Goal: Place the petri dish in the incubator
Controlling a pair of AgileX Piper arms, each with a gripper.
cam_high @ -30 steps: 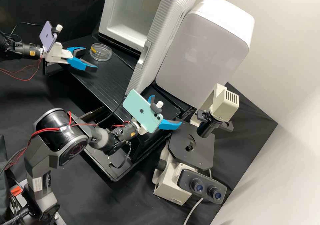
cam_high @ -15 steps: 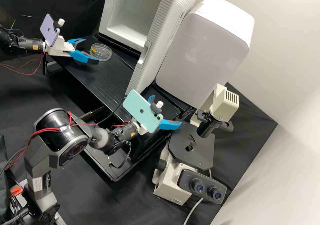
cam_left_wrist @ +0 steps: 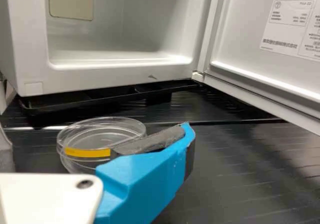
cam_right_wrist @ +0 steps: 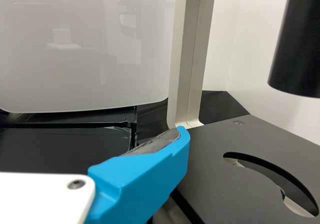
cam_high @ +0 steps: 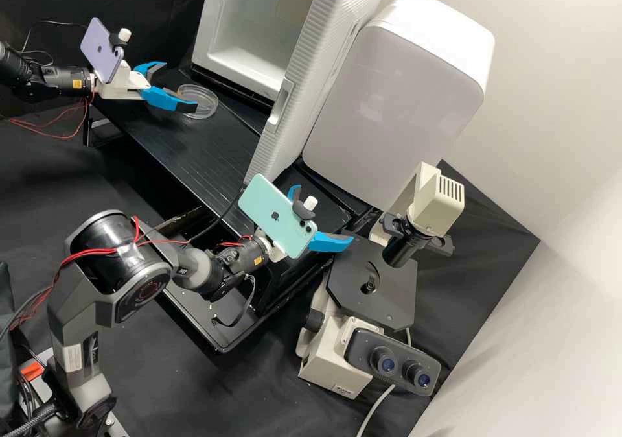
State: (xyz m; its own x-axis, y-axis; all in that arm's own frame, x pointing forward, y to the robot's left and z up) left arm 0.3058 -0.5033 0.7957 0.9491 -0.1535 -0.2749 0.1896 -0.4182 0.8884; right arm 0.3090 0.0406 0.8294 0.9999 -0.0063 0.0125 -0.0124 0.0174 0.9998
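A clear petri dish (cam_high: pixel 202 102) with a yellow strip lies on the black ribbed platform (cam_high: pixel 194 158), just in front of the white incubator (cam_high: pixel 249 19). The incubator's door (cam_high: pixel 311 67) stands swung open. My left gripper (cam_high: pixel 178 87) is open and hovers at the dish's near side. In the left wrist view one blue finger (cam_left_wrist: pixel 150 176) overlaps the rim of the dish (cam_left_wrist: pixel 100 136), with the chamber of the incubator (cam_left_wrist: pixel 125 49) behind it. My right gripper (cam_high: pixel 327 215) is open with nothing in it, beside the microscope stage (cam_right_wrist: pixel 250 154).
A white microscope (cam_high: pixel 363 340) stands at the front right, its black stage (cam_high: pixel 372 284) under my right gripper. A closed white box with a grey front stands behind the stage. Red cables (cam_high: pixel 39 132) trail by the left arm.
My left gripper has moved up and forward toward the incubator, closing on the petri dish until its lower finger overlaps the dish's rim. The right arm has kept still.
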